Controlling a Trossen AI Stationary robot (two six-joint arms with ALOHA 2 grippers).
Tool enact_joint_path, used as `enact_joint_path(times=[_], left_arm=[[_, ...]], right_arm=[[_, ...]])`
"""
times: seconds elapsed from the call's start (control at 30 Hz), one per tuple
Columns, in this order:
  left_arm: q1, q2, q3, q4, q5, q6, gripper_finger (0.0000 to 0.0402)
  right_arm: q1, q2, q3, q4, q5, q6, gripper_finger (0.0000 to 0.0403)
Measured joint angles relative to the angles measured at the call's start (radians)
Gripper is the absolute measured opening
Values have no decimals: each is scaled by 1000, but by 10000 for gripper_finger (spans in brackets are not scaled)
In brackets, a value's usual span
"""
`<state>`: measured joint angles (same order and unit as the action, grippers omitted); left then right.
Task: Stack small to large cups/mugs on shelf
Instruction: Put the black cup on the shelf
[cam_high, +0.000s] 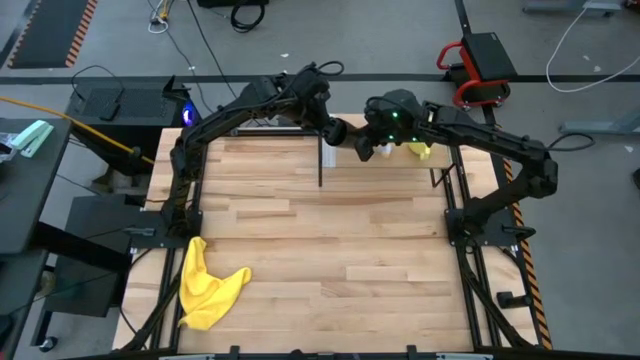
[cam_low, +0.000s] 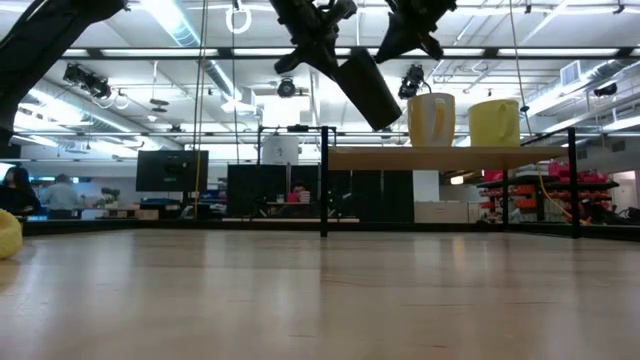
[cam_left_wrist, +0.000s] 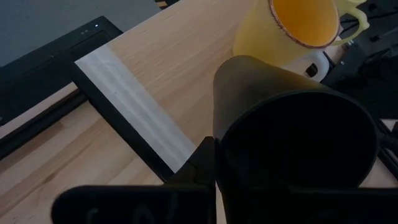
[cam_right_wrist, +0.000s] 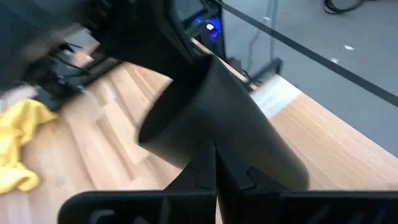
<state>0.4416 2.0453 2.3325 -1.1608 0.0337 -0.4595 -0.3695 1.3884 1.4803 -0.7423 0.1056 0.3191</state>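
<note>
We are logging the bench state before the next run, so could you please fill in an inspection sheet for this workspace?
Surface: wooden tabletop, bare in the middle.
Job's things: black cup held tilted in the air beside the shelf; yellow mug and yellow-green mug standing on the shelf.
Clutter: yellow cloth at the table's left front.
Grippers: left gripper shut on the black cup; right gripper shut, close by the cup.
Cables: loose cables on the floor behind the table.
Surroundings: people far back in the room.
</note>
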Motion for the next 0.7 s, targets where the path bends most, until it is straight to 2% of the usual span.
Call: enact_joint_path(times=[0.4, 0.7], left_arm=[[-4, 14, 0, 28, 2, -1, 9], [-19, 34, 1, 30, 8, 4, 9]], right_arm=[[-1, -3, 0, -80, 51, 0, 0], [25, -94, 0, -145, 115, 15, 0]])
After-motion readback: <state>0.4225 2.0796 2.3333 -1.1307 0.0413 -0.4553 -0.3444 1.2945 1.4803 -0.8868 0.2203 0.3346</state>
